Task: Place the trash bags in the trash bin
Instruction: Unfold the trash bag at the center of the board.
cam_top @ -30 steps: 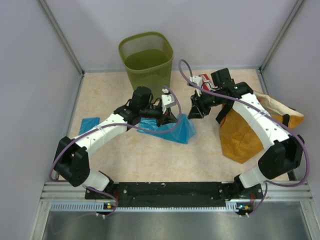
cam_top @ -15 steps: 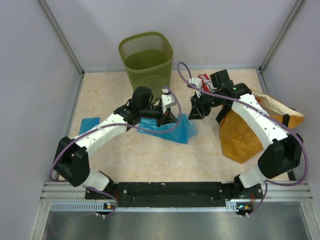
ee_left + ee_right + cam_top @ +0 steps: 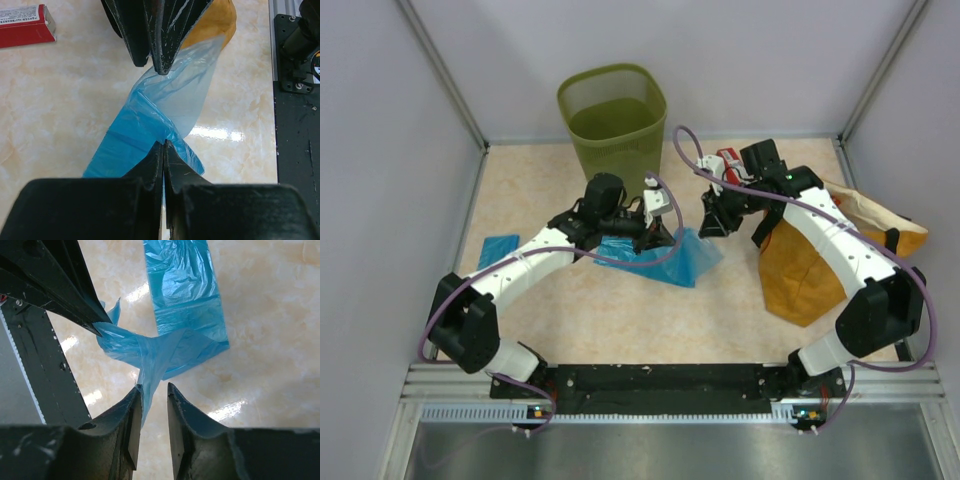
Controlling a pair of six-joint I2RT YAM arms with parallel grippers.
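Observation:
A crinkly light-blue trash bag (image 3: 672,258) lies on the table between my two grippers. My left gripper (image 3: 667,236) is shut on its film, seen pinched at the fingertips in the left wrist view (image 3: 164,145). My right gripper (image 3: 712,228) is slightly open, with a twisted tail of the bag (image 3: 165,347) running between its fingers (image 3: 131,405) and lying against one of them. A second, small folded blue bag (image 3: 499,248) lies flat at the left. The olive-green mesh trash bin (image 3: 612,112) stands at the back, beyond both grippers.
A mustard-orange sack (image 3: 802,262) with black handles lies under the right arm. A red box (image 3: 731,160) sits behind the right gripper and shows in the left wrist view (image 3: 25,20). Grey walls close in the table on three sides.
The bag's right corner has been drawn slightly up and right toward my right gripper. Both arms have barely moved.

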